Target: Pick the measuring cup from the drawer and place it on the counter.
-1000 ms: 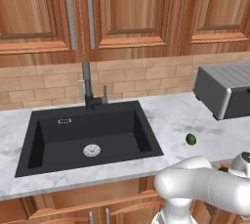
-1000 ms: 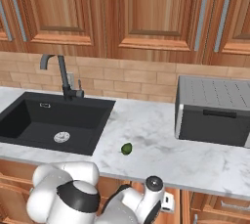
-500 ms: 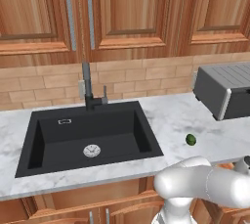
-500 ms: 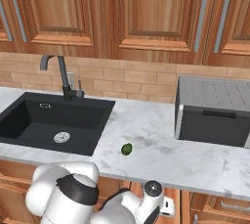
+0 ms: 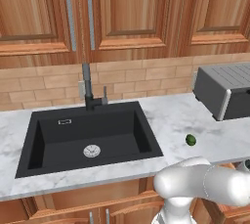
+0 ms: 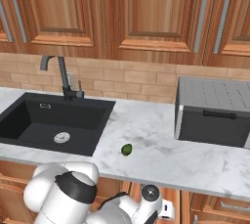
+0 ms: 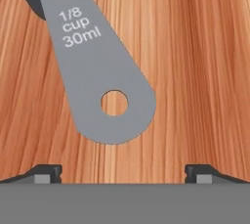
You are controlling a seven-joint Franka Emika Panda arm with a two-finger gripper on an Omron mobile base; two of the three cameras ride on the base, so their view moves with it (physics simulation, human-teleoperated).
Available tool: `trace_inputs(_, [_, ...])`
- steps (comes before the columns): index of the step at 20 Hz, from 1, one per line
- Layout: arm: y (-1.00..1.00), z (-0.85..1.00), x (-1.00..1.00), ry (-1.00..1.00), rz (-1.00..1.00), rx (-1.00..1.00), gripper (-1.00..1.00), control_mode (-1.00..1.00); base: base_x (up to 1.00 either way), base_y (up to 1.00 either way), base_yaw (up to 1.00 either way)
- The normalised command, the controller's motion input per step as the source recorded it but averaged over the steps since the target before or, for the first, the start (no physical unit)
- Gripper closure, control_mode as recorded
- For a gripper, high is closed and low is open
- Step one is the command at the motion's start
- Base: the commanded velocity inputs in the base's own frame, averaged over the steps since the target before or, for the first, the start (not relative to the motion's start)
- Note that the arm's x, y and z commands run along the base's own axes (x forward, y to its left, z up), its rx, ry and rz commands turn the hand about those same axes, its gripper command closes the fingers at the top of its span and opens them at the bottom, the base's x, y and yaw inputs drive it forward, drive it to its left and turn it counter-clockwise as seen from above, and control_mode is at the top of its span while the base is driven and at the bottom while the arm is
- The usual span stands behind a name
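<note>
My arm is folded low below the counter (image 6: pixel 161 157) edge, hand aimed at the drawer (image 7: pixel 195 71) floor. The jaws stand open, tips wide apart. The measuring cup (image 7: pixel 100 81) lies there, handle toward 5 o'clock.

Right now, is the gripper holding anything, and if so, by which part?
Nothing is held. In the hand view the gripper is open, its fingertips wide apart above the drawer floor; the measuring cup handle lies ahead of them, untouched.

grey measuring cup (image 7: pixel 97 71) with white lettering on reddish-brown grained drawer (image 7: pixel 195 71) wood
</note>
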Motion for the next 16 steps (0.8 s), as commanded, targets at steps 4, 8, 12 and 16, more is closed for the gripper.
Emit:
trace_inputs(4, [-0.40,-0.24,-1.00,0.33,0.12,0.11,-1.00,-1.00,0.00,0.00,0.00])
trace_inputs(8, [-0.38,0.00,-1.00,0.26,0.14,0.13,-1.00,-1.00,0.00,0.00,0.00])
trace_inputs(12, [-0.26,0.09,-1.00,0.07,0.18,0.11,-1.00,-1.00,0.00,0.00,0.00])
trace_inputs(16, [-0.02,0.83,-0.61,-0.07,0.05,0.07,-1.00,-1.00,0.00,0.00,0.00])
